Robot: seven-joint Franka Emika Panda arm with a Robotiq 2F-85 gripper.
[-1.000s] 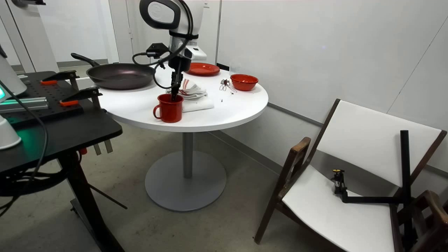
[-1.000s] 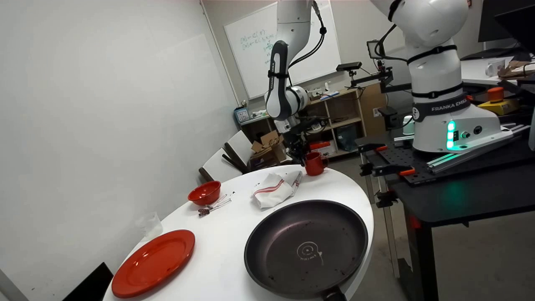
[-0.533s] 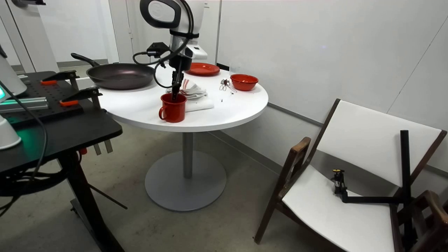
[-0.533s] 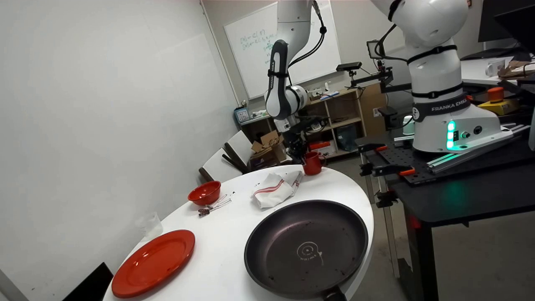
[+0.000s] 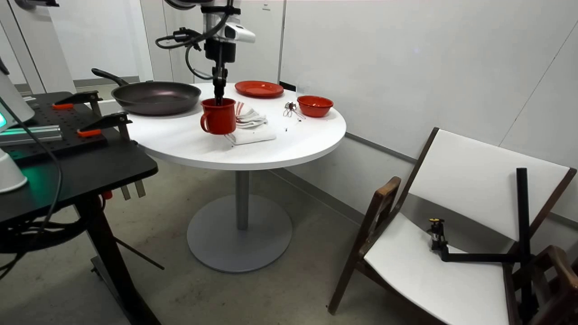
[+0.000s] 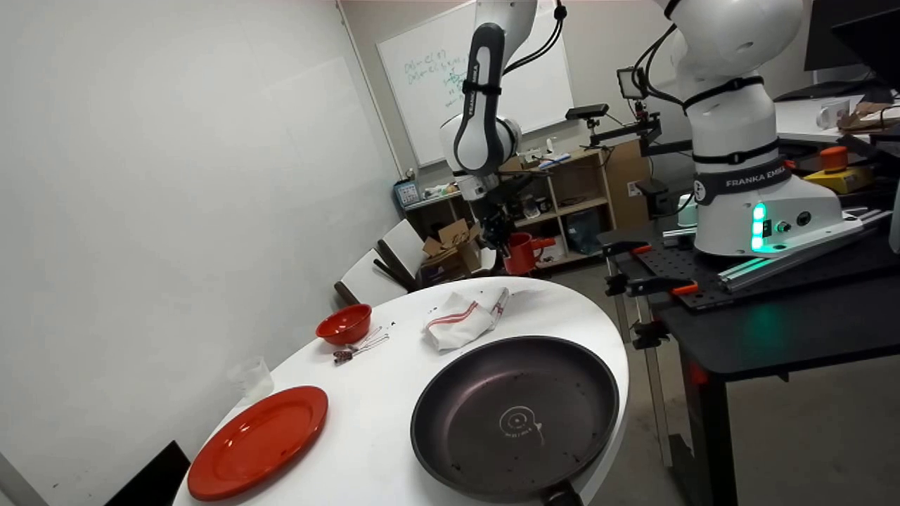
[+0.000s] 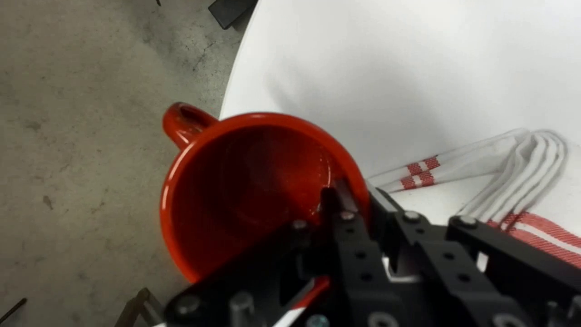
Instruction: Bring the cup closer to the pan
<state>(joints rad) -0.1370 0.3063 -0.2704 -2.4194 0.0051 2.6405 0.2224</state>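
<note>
The cup is a red mug with its handle to the left in an exterior view. It hangs above the table and also shows in an exterior view beyond the table's far edge. In the wrist view the cup is seen from above, its mouth open. My gripper is shut on the cup's wall, one finger inside and one outside. The black pan sits on the table to the left of the cup in an exterior view. It fills the front of an exterior view. It is out of the wrist view.
A folded white cloth with red stripes lies beside the cup. A red bowl, a small metal wire object and a red plate are on the round white table. A clear container stands near the plate.
The cup first shifted slightly right in an exterior view, at table height. Now my gripper has moved up with the cup, lifting it off the table. The pan has not moved.
</note>
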